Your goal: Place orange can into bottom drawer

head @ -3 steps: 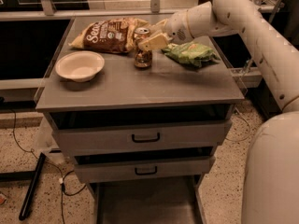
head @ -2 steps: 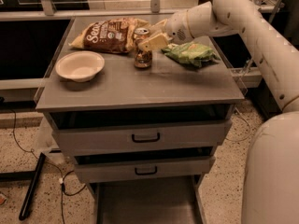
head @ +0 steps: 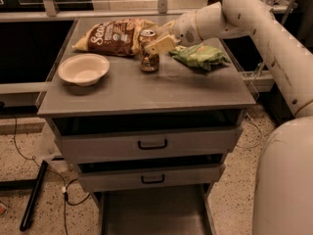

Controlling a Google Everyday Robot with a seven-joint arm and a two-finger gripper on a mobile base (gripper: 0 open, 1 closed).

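OK, one camera view. We see the gripper (head: pixel 153 45) over the back half of the cabinet top (head: pixel 146 94), right at the upper part of the orange can (head: pixel 148 62). It overlaps the can just under the rim. We cannot tell whether it is clamped on the can or loose around it. The can stands upright on the top, with the gripper at its upper part.

Behind the gripper and frame-left of it lies a brown chip bag (head: pixel 112 37), close to the can. Just frame-right of the gripper is a green chip bag (head: pixel 198 56), below the arm (head: pixel 220 21). A white bowl (head: pixel 83 69) sits well off to frame-left.

The bottom drawer (head: pixel 151 214) is far below the gripper, pulled out at floor level. Two drawers with black handles (head: pixel 152 144) sit between it and the cabinet top.
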